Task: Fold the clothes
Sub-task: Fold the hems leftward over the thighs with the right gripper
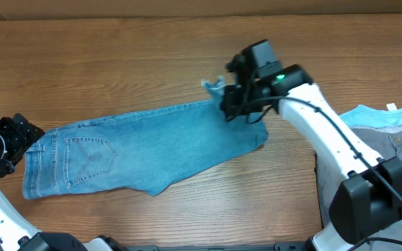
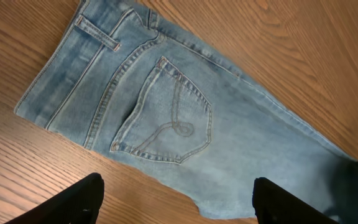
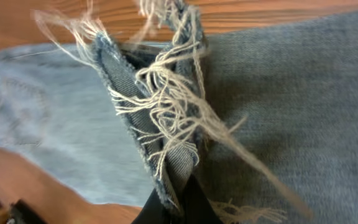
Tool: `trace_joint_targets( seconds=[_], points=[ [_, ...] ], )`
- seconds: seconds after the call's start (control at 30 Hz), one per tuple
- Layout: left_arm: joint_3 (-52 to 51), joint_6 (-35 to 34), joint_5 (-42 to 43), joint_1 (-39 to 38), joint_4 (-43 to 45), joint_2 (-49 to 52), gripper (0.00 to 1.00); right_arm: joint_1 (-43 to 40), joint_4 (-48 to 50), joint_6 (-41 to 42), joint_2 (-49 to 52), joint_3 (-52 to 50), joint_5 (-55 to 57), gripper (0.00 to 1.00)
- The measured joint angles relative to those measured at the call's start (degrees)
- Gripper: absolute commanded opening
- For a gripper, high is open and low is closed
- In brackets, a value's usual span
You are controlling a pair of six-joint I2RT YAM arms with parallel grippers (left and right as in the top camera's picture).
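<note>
Overhead: the light-blue denim jeans [image 1: 152, 143] lie flat across the middle of the wooden table [image 1: 117, 56]. The waistband is at the left end. The leg end is toward the right, under the right arm. A stitched back pocket [image 1: 89, 157] faces up near the waistband end.

Right gripper [image 1: 230, 108]: we see it over the right end of the jeans. In the right wrist view its fingers [image 3: 166, 214] are closed tight on the frayed ankle hem [image 3: 166, 106]. The denim edge stands up out of the pinch and loose pale threads splay over the cloth behind it. In the overhead view a small tuft of hem [image 1: 213, 85] shows just beside the gripper.

Left gripper [image 1: 21, 146]: it sits at the table's left edge, just beside the waistband. Its jaws stand wide apart and grasp nothing. In the left wrist view we see the two dark fingertips [image 2: 79, 199] at the bottom of the frame. Beyond them are the pocket, the waistband [image 2: 61, 74] and a belt loop [image 2: 98, 34]. The fingers do not touch the denim.

At the right edge of the table lie a light-blue garment [image 1: 396, 115] and a grey garment [image 1: 396, 150], both apart from the jeans.
</note>
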Motion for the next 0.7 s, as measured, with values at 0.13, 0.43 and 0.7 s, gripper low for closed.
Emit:
trace_joint_targets(
  seconds=[0.13,0.43,0.7],
  points=[
    [1.20,-0.02,2.49,0.26,-0.20,0.02,0.80,6.36,6.67,4.15,0.00,-0.31,-1.42,0.04],
    [20.39,1.14,8.28,0.81,-6.21,-0.02,0.85,20.94,24.30,16.02,0.09,-0.42,0.15,0.04],
    [26.34,1.03,8.81,0.81,-7.65,-0.55,0.84,26.05,39.43,23.89,0.96,-0.52,3.58,0.04]
  ],
)
